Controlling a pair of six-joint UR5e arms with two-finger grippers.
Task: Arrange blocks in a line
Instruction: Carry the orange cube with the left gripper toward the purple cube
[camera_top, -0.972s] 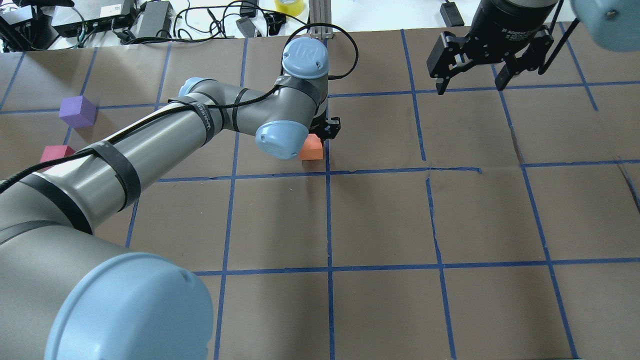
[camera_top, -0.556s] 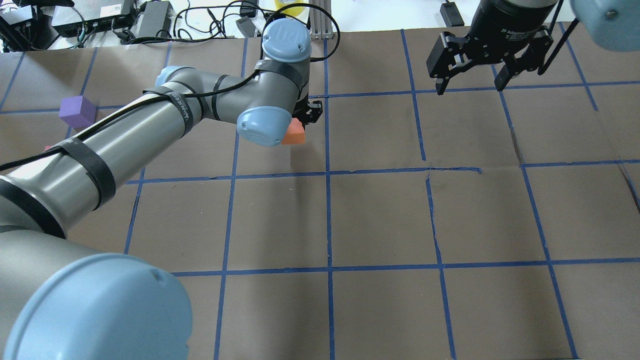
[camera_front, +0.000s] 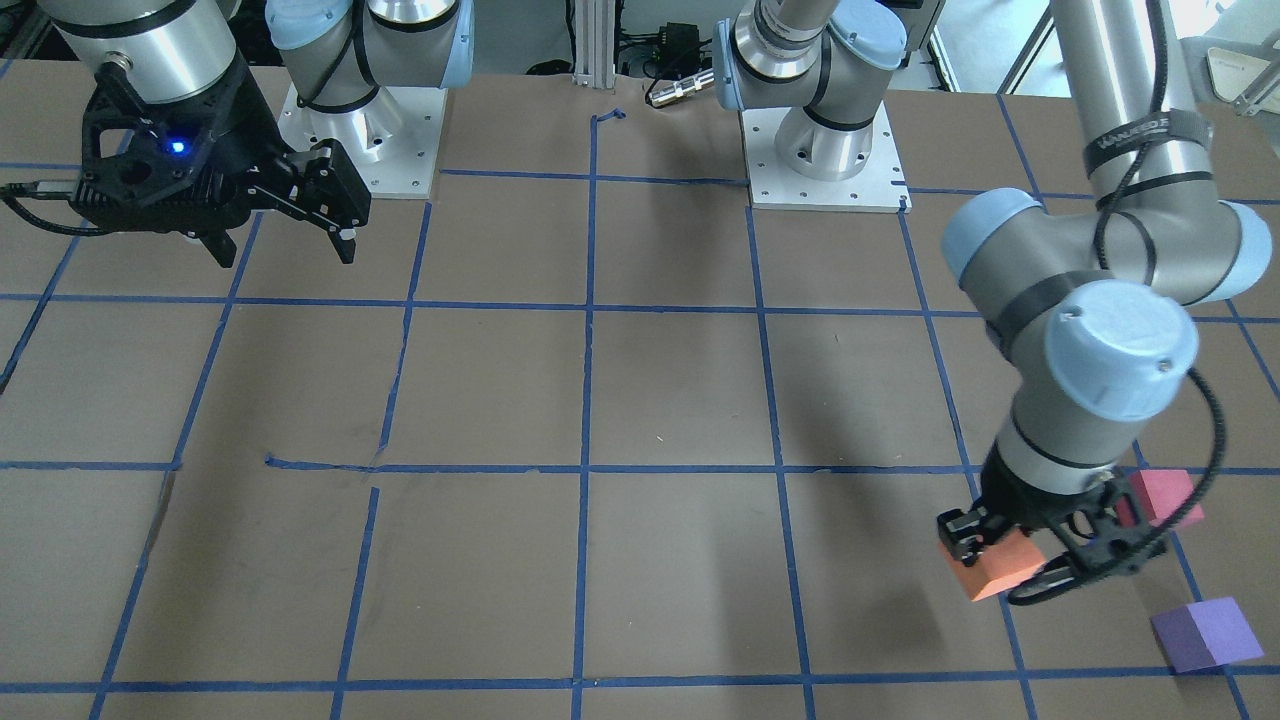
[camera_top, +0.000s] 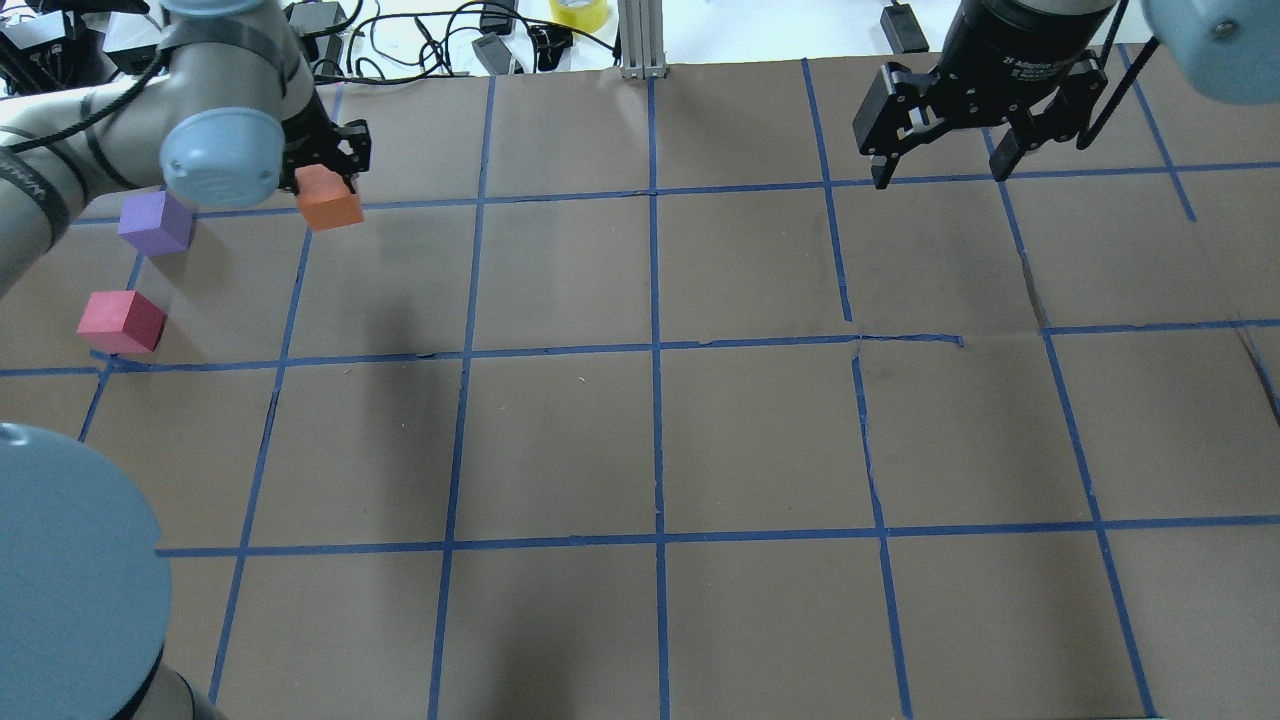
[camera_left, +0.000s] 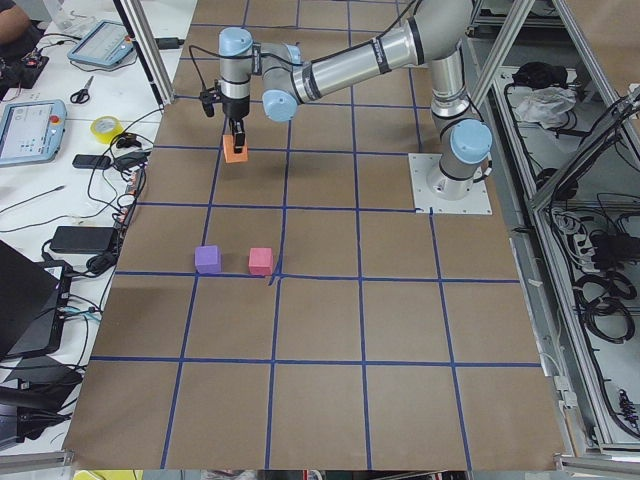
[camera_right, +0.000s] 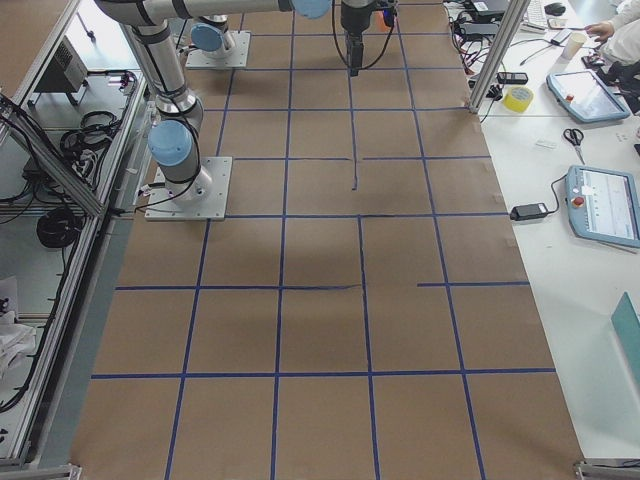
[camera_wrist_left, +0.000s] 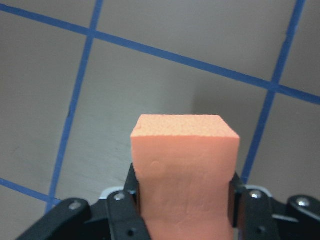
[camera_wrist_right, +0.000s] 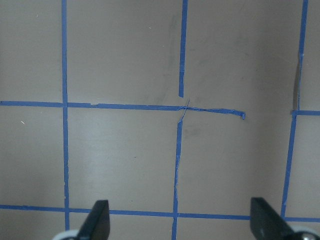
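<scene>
My left gripper (camera_top: 325, 165) is shut on the orange block (camera_top: 328, 199) and holds it above the table at the far left; it also shows in the front view (camera_front: 1000, 567), the left side view (camera_left: 235, 151) and the left wrist view (camera_wrist_left: 184, 170). The purple block (camera_top: 155, 222) sits on the table just left of it. The red-pink block (camera_top: 122, 321) sits nearer, below the purple one. My right gripper (camera_top: 938, 170) is open and empty, high over the far right; its fingertips (camera_wrist_right: 97, 222) frame bare table.
The table is brown paper with a blue tape grid (camera_top: 655, 350). Cables, power bricks and a yellow tape roll (camera_top: 578, 12) lie beyond the far edge. The arm bases (camera_front: 825, 150) stand at the robot's side.
My left arm has swung left and away with the orange block, from near the table's middle to beside the purple block. The red-pink block is now uncovered. The right arm has not moved.
</scene>
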